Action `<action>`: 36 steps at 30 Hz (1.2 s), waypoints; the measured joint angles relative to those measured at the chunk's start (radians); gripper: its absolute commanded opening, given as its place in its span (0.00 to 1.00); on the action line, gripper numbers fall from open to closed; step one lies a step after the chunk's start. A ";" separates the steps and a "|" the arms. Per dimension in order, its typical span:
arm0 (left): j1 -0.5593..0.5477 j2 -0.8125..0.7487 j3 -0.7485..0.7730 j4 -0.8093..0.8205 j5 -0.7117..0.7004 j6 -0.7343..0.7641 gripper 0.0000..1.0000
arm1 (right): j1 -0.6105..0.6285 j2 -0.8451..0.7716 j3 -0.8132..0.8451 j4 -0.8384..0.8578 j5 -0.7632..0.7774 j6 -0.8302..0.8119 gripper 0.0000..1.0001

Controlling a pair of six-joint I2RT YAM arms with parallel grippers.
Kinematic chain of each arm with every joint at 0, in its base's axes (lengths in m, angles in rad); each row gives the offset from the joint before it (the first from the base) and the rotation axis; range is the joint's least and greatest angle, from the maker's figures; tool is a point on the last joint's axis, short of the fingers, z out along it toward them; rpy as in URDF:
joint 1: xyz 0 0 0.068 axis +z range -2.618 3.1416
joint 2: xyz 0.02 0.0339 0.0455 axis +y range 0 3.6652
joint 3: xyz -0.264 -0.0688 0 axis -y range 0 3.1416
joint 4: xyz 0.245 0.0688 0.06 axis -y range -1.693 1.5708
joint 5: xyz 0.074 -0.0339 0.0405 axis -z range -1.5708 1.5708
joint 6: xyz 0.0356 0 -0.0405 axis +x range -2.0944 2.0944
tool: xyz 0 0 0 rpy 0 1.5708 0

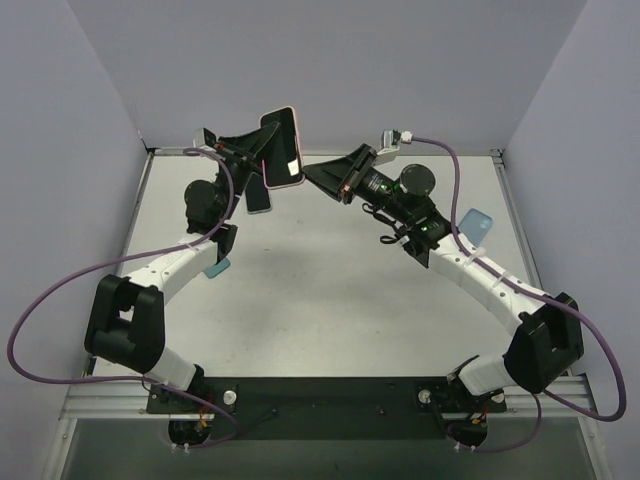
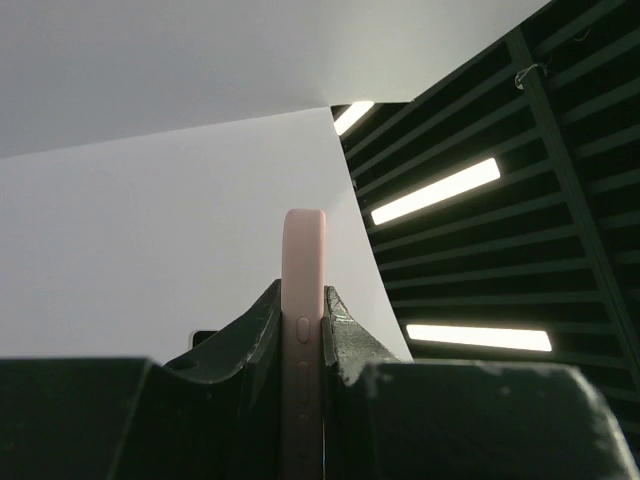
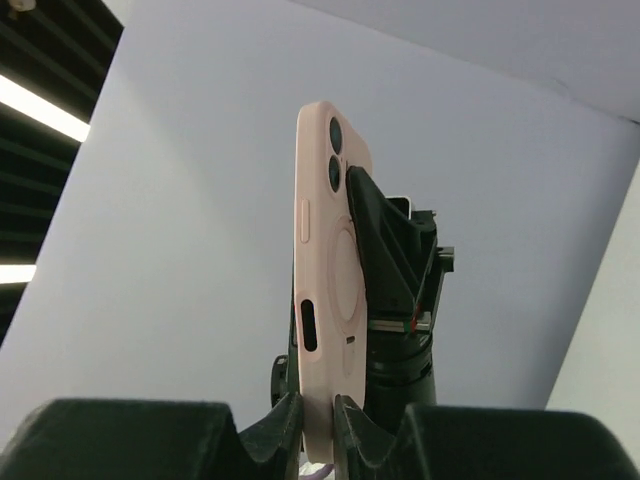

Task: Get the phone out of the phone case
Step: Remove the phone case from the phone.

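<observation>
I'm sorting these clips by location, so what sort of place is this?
Probably a lab robot test cell: a white table boxed in by plain panel walls, with strip lights on a dark slatted ceiling overhead.

phone case (image 2: 303, 300): lower end cut off, left wrist view | screen side hidden, right wrist view

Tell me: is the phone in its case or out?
In. The top view shows the dark phone framed by the pink case rim.
</observation>
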 measured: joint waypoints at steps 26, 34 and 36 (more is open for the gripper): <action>-0.006 0.000 -0.085 -0.128 -0.088 0.109 0.00 | -0.006 0.110 0.134 -0.339 0.012 -0.244 0.16; -0.014 0.000 -0.130 -0.109 -0.129 0.058 0.00 | -0.014 0.202 0.141 -0.183 -0.126 -0.158 0.22; -0.014 0.000 -0.140 -0.109 -0.143 0.052 0.00 | -0.014 0.233 0.151 -0.148 -0.155 -0.129 0.12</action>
